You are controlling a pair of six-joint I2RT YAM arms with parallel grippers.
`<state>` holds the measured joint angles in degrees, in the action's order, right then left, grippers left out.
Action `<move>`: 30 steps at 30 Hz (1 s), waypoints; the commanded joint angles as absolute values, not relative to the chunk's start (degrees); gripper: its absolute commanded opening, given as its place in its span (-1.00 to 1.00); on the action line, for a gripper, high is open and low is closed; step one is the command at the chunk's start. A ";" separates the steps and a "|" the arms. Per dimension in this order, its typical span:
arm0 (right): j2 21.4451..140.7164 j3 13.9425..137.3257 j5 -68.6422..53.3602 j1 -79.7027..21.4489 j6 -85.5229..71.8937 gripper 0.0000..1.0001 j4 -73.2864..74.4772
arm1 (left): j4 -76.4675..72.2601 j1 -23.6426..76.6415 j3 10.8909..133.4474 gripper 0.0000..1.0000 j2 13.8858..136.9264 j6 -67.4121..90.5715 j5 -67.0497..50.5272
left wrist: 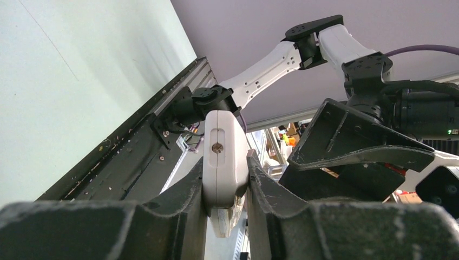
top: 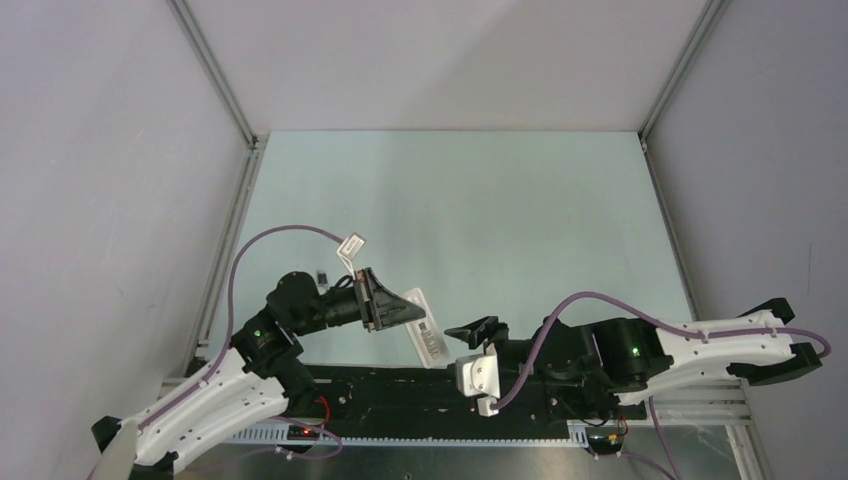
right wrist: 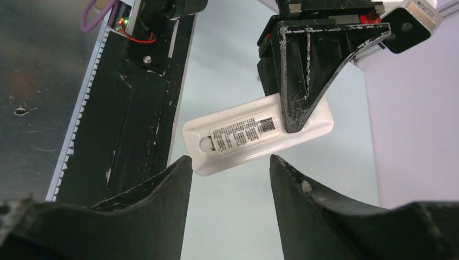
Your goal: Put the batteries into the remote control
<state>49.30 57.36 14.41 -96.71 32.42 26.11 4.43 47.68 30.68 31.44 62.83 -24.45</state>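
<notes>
Two claws attend one item. The left claw (top: 405, 310) is clamped on the remote control (top: 428, 338) and holds it clear of the worktop (top: 460, 200), above the near edge and between the arms. The right claw (right wrist: 230, 162) has its jaws apart, both short of the remote's free end, touching nothing.

Judgement: the step in hand is getting into the battery bay, and the cover is not yet off. What look like batteries lie on the worktop just beyond the left arm. The next move calls for the right claw to meet the cover end squarely and work it without twisting the remote in the left grip.

Long axis: diagonal in the overhead view, gripped end far-left, free end near-right towards the right claw. The labelled back faces the right wrist camera.
</notes>
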 commanded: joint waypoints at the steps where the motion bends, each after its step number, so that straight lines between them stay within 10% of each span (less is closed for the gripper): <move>1: 48.86 60.39 13.62 -97.04 36.35 0.16 26.56 | 3.42 47.95 31.45 -1.00 31.39 61.22 -26.48; 30: 56.50 60.40 11.21 -94.98 41.57 0.02 25.43 | 3.53 47.98 31.40 -1.00 31.91 63.01 -28.84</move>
<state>56.53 58.08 11.66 -95.24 40.58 26.72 4.47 47.68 30.68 32.75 62.89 -27.42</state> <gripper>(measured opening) 0.520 0.309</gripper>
